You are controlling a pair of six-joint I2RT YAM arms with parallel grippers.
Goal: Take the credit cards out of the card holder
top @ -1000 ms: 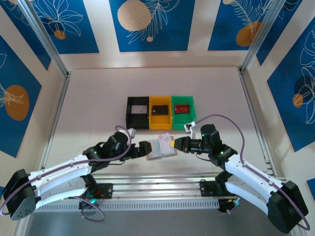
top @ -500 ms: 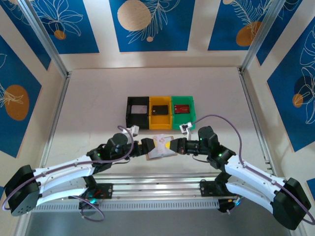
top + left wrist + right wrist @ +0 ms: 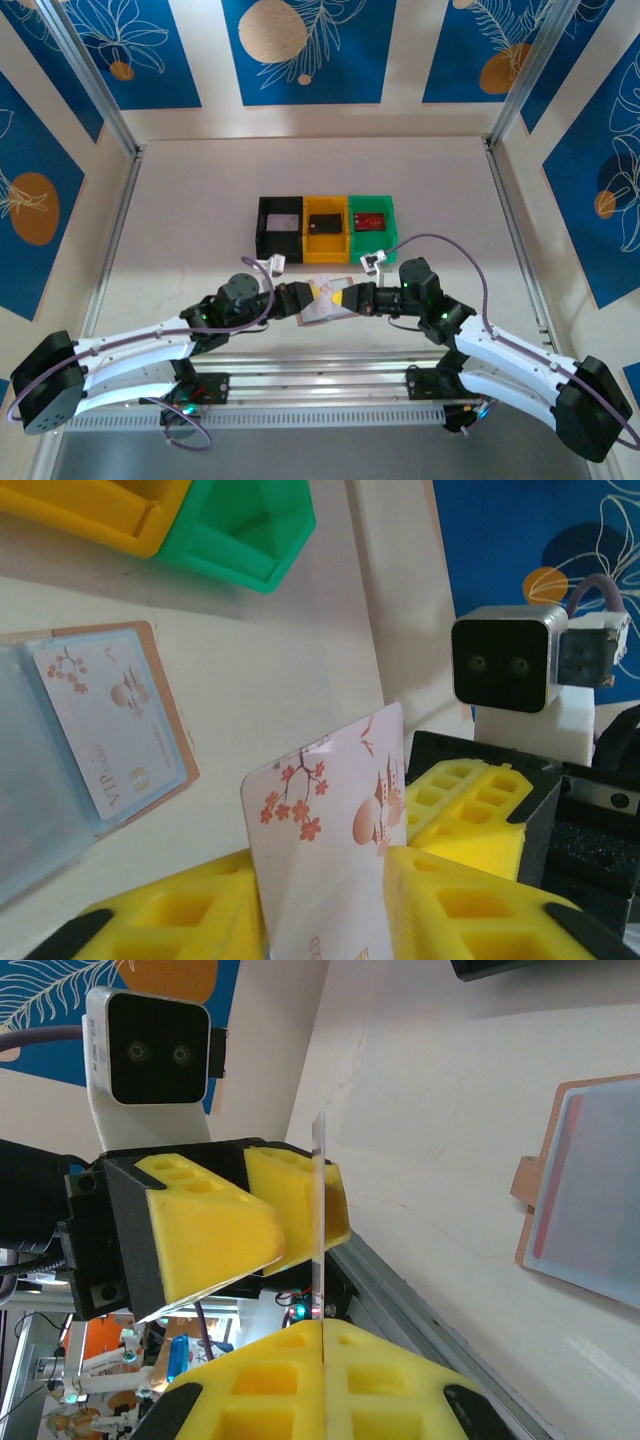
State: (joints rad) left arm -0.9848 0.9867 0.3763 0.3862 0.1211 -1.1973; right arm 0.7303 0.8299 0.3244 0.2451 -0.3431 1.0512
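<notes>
Now a blossom-printed credit card is seen clamped edge-on in the fully closed right pincer, held up off the table. The card is flanked by the part-open left pincer, though whether it is actually gripped there cannot be told. Below, the card holder is laid open on the table, with a second card tucked in its clear pocket.

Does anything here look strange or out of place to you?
One blossom-printed card stands on edge in mid-air: the right hand pinches it while the left hand brackets the same card. It looks like a handover, not a mishap. A second card sits in the open card holder.
</notes>
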